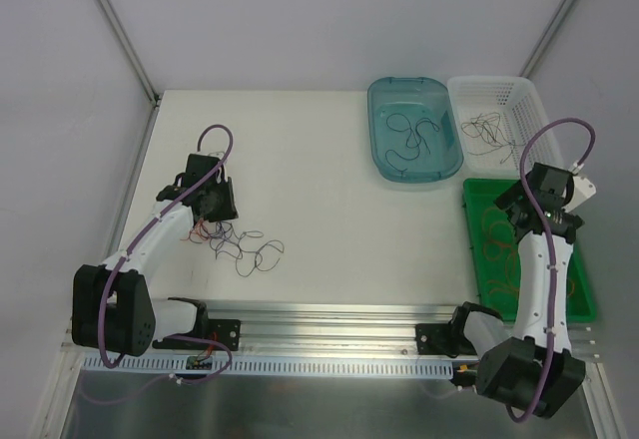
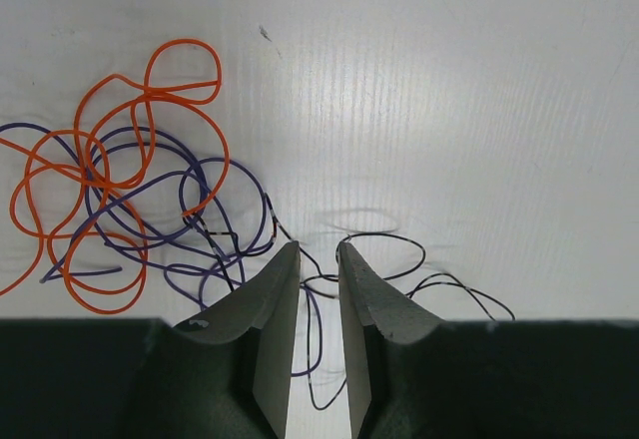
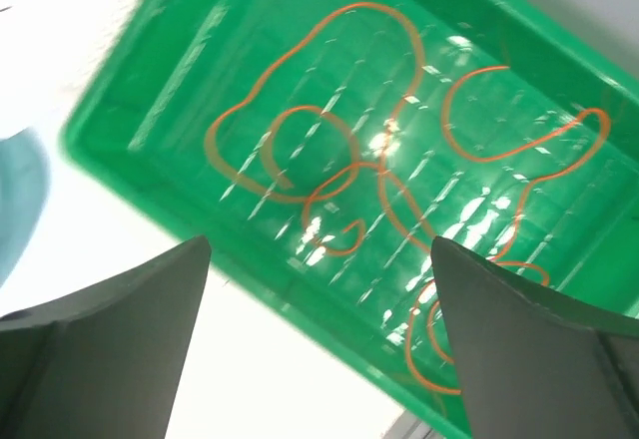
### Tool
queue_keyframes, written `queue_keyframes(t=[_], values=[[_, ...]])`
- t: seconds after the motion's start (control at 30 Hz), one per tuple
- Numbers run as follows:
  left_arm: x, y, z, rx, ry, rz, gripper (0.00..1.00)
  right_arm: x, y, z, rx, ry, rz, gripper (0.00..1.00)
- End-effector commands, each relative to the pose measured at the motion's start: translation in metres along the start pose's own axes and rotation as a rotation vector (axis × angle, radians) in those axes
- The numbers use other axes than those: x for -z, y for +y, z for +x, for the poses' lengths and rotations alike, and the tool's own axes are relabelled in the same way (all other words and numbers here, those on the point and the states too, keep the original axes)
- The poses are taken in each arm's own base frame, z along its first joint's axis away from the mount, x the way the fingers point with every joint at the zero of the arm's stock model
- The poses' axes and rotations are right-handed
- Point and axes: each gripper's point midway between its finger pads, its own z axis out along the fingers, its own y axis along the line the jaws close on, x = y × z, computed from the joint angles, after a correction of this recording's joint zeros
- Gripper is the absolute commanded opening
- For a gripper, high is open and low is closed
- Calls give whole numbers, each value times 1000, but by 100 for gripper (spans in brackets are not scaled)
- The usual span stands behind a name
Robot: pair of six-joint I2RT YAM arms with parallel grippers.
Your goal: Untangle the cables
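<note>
The right gripper (image 3: 319, 244) hung over the green tray (image 3: 130, 80), its jaws spread wide with nothing between them. Beneath it, orange cables (image 3: 382, 168) lay in loose loops on the tray's floor. Just behind the tray stood a white basket (image 1: 489, 85). A blue tub (image 1: 384, 95) stood behind and to the left of the tray. Each held a few dark cables (image 1: 414, 130).

Far to the left of the tray, across the table (image 1: 329, 210), the left gripper (image 2: 318, 249) pointed down at the tangle of cables (image 2: 130, 160). Its jaws stood narrowly apart. Thin purple and black strands ran through the gap, not visibly pinched. Orange and purple loops sprawled beside the tips.
</note>
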Motion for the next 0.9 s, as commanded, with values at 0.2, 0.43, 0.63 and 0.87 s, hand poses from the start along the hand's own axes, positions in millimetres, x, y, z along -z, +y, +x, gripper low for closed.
queue_keyframes(t=[0.2, 0.43, 0.63, 0.87], values=[[-2, 11, 17, 106, 14, -70, 28, 91, 77, 48, 190, 97, -560, 97], [6, 47, 17, 169, -34, -265, 48, 131, 108, 99, 387, 182, -777, 97], [2, 65, 25, 199, 0, -351, 64, 149, 125, 151, 517, 258, -897, 97], [-25, 51, 39, 215, 154, -288, 50, 174, 143, 191, 706, 267, -979, 97]])
